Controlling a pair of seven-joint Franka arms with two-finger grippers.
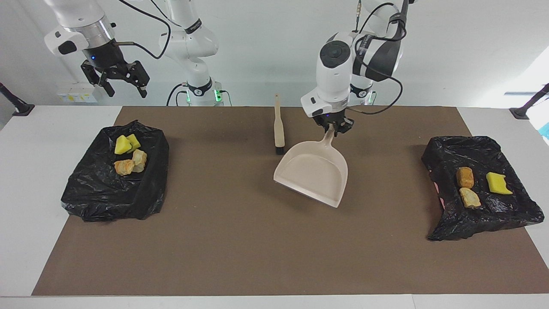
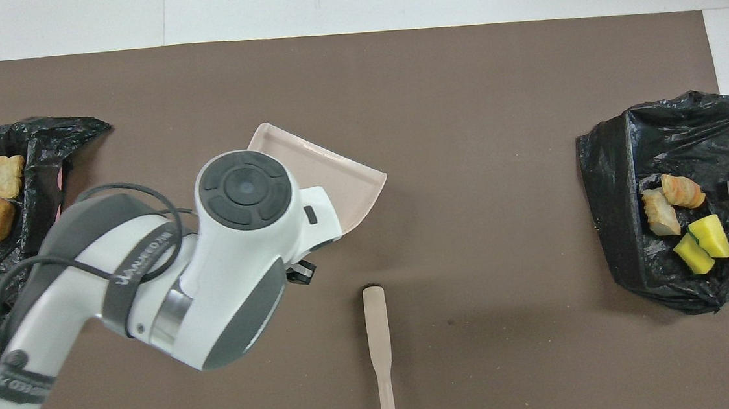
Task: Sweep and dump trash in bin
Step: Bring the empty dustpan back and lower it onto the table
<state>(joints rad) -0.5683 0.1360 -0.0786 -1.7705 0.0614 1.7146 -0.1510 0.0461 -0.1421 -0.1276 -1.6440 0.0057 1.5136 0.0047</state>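
My left gripper (image 1: 333, 127) is shut on the handle of the beige dustpan (image 1: 313, 174) at the middle of the brown mat; the pan is empty. In the overhead view the arm covers the handle and only the pan's mouth (image 2: 336, 174) shows. Trash lies in two black bag-lined bins. The bin (image 1: 98, 193) at the right arm's end holds two yellow sponge chunks (image 1: 126, 144) and two bread pieces (image 1: 131, 163). The bin (image 1: 506, 210) at the left arm's end holds two bread pieces (image 1: 466, 186) and one sponge chunk (image 1: 498, 183). My right gripper (image 1: 126, 91) is open, raised over the bin at its end.
A beige brush (image 1: 279, 124) with black bristles lies on the mat beside the dustpan, toward the right arm's end, its handle pointing to the robots; it also shows in the overhead view (image 2: 379, 353). White table (image 1: 25, 193) borders the mat (image 1: 240, 249).
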